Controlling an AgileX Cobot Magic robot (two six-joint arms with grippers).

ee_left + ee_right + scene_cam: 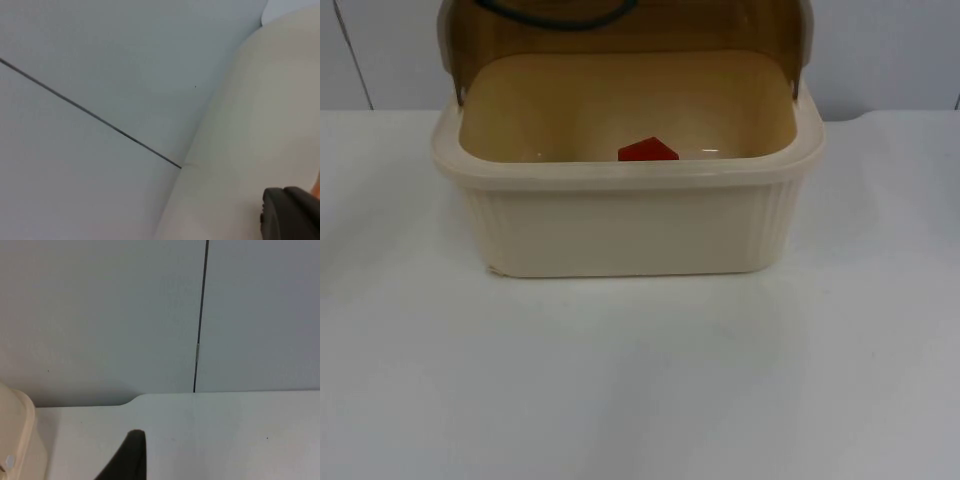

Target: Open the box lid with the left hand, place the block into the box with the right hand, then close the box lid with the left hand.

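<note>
Left wrist view: left gripper, one black fingertip (292, 212) showing, sits close by a pale cream surface that looks like the box's side (250, 150), w/ the grey partition wall (100, 60) and its dark seam line behind; can't tell whether this gripper's fingers are spread or pressed together. Top view, mid-table: cream plastic rectangular box w/ ribbed walls and rounded corners (630, 235) stands on the white table top (640, 400), back edge near the wall. Its translucent brown-tinted lid (620, 30) is swung up and back, standing roughly upright behind the opening, hinged at the rear corners, so the box is open. Inside, the small red block (648, 150) lies on the box floor, approx centre, close to the front wall, whose rim hides its lower part; it touches neither side wall. Right wrist view: right gripper, one black fingertip (127, 457) visible, hangs over bare table (225, 435), apart from the box, w/ a cream corner of the box rim (17, 440) off to one side and the grey wall w/ a vertical seam (250, 315) ahead. Can't tell its finger state either; nothing seen between its fingers.
</note>
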